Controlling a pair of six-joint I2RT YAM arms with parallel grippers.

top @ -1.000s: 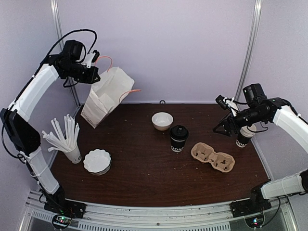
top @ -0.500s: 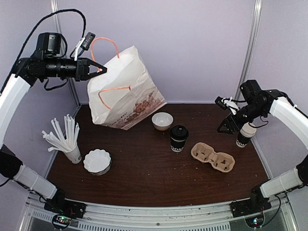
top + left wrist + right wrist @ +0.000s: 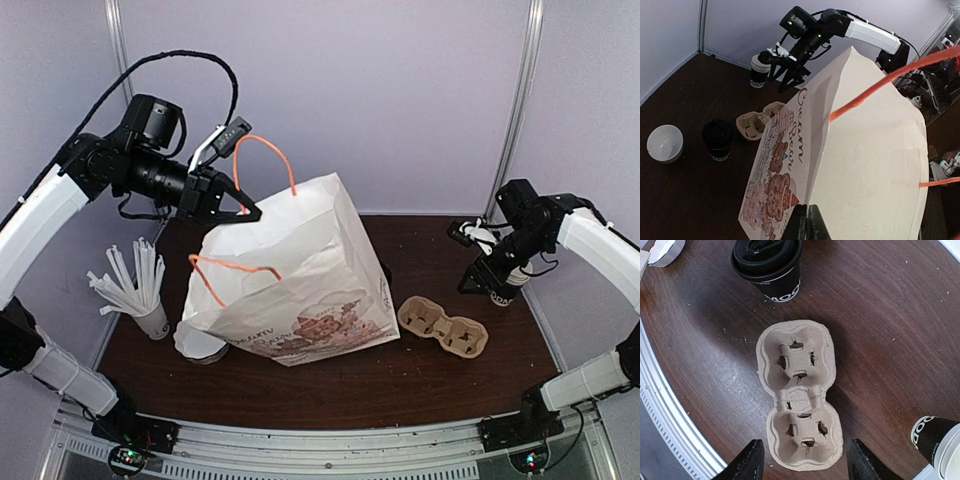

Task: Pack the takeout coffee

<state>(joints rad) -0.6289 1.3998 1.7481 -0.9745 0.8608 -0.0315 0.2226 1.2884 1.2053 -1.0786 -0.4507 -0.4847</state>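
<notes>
Packing is at an early stage: the takeout coffee [image 3: 718, 140] stands lidded and upright on the desk [image 3: 450, 390], outside the paper bag [image 3: 300, 280], which hides it in the top view. The left end effector [image 3: 240, 208] is pinched tight on the bag's top, holding it tilted over mid-desk. The right end effector [image 3: 805, 442] is spread wide and empty above the cup carrier [image 3: 797, 390]. Grasping the coffee and bagging it remain.

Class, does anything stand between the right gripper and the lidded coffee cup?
Yes: the brown pulp carrier lies between the right gripper and the lidded cup. It sits low, so the gripper could probably pass above it.
</notes>
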